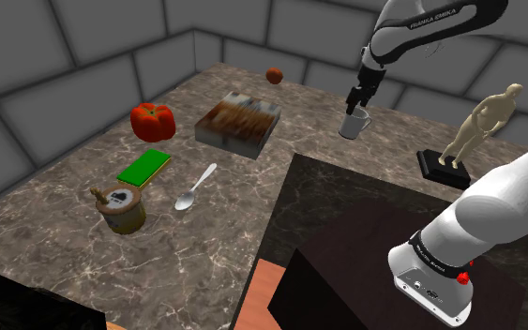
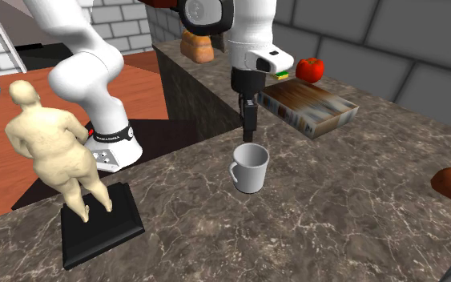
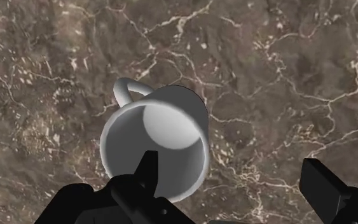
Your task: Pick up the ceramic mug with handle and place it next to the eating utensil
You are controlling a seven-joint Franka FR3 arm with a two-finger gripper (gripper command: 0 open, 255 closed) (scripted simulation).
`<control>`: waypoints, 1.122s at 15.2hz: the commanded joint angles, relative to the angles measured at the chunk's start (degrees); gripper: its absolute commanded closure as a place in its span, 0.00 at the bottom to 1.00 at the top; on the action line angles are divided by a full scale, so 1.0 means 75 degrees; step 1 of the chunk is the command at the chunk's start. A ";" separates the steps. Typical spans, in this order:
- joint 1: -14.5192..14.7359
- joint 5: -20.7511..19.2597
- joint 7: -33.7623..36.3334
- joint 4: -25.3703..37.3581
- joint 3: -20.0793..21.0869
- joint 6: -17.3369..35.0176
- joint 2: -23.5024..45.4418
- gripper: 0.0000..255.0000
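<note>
A plain white mug (image 1: 354, 125) with a handle stands upright on the marble counter (image 1: 83, 202), at the far side in the shoulder view. My black gripper (image 1: 356, 101) hangs just above its rim, open and holding nothing. In the second exterior view the gripper (image 2: 250, 126) points straight down over the mug (image 2: 250, 168). In the wrist view one finger (image 3: 147, 175) is over the mug's (image 3: 155, 149) opening and the other stands outside its wall, away from the handle. The gripper (image 3: 229, 164) touches nothing. A silver spoon (image 1: 196, 186) lies far off, towards the shoulder view's left.
A wooden board (image 1: 239, 122) lies between mug and spoon. A red pepper (image 1: 153, 120), a green flat block (image 1: 145, 168) and a lidded jar (image 1: 121, 208) sit near the spoon. A beige statue (image 1: 477, 131) on a black base stands beside the mug. A brown ball (image 1: 274, 75) lies at the back.
</note>
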 commanded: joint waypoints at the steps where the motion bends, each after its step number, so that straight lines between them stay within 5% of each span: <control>1: -0.0053 0.0092 -0.0179 0.0110 -0.0137 0.0314 0.0508 0.00; 9: -0.0080 0.0179 -0.0260 -0.0207 -0.0196 0.1140 0.1027 0.00; 17: -0.0080 0.0179 -0.0259 -0.0207 -0.0195 0.1139 0.1026 0.00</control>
